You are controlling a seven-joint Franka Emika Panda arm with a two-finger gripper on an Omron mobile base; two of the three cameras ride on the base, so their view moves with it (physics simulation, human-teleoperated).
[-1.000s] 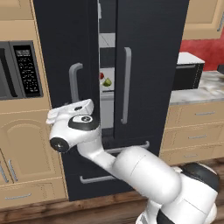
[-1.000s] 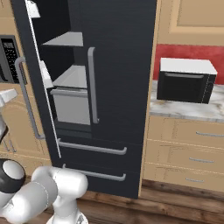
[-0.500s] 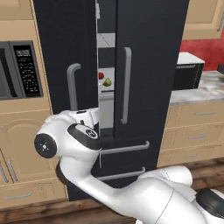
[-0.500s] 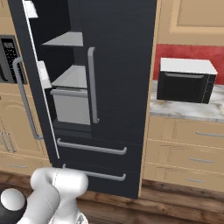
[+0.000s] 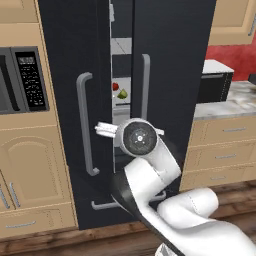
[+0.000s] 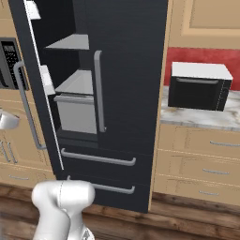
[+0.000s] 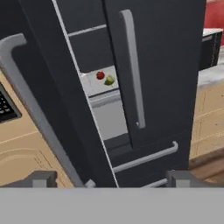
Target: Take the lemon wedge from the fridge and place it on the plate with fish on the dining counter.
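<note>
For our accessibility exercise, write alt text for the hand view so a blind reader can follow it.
A tall black fridge stands with its left door swung partly open. Through the gap, a tiny yellow-green lemon wedge sits beside a small red round fruit on a pale shelf. The open gripper holds nothing.

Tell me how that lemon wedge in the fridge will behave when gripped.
The lemon wedge looks tiny, so it is probably light and easy to knock aside. Its tapered shape may let it slip or twist between the fingers. It lies right beside a red fruit on the shelf, so a wide-open end effector would likely nudge that fruit, which may roll.
</note>
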